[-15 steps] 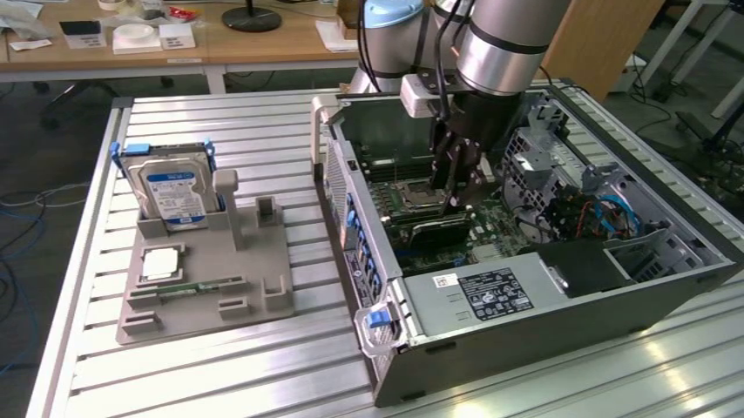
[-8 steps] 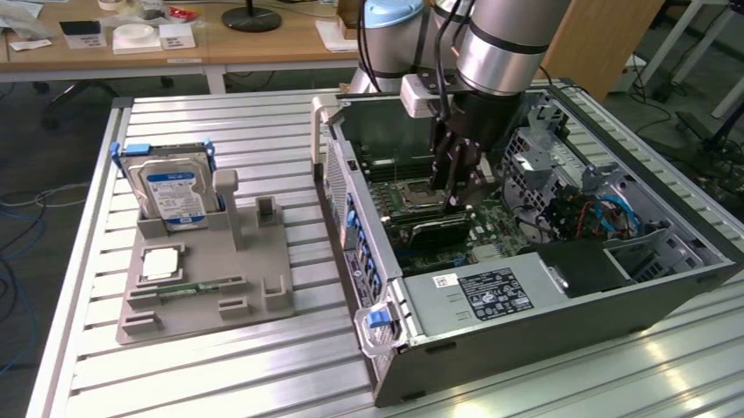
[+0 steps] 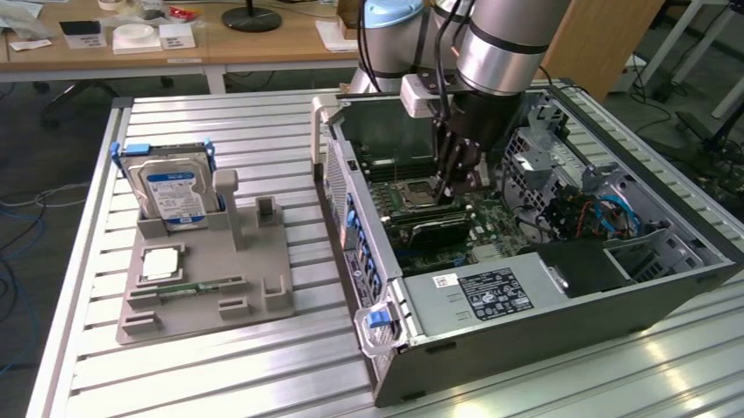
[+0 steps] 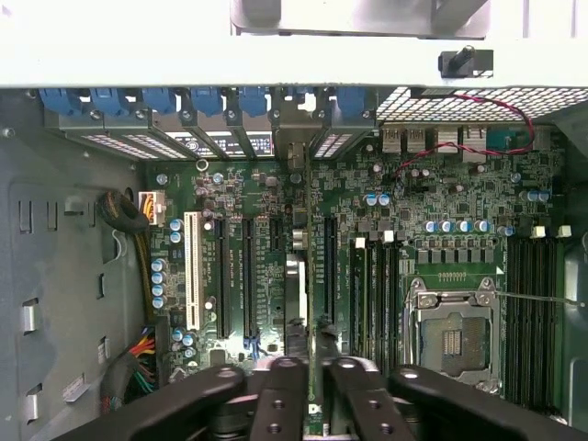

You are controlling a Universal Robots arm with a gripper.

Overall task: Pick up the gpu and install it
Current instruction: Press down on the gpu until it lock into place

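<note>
Closest to us, the black fingers [image 4: 276, 395] of the gripper [image 4: 308, 386] reach over the motherboard [image 4: 432, 184], and the gpu [image 4: 294, 294] shows edge-on just ahead of them, running between the long black expansion slots [image 4: 328, 266]. In the exterior view we see the card standing upright inside the open computer case [image 3: 558, 340], low on the board beside the processor socket [image 3: 419, 193], with the gripper directly above it. Our main worry is a card that sits crooked. If its contact edge is not lined up along the slot, any downward push could bend the board or leave one end raised. A tilt toward the blue retention clips [image 4: 197, 99] could also catch the end bracket on the rear wall. A slip would drop the tips onto the small capacitors [image 4: 158, 280] crowded nearby. As for the tool, its jaws stand narrow, drawn nearly together, and they do not yet pinch the top edge of the gpu. We judge that a thin grip would leave little hold against twisting.
</note>
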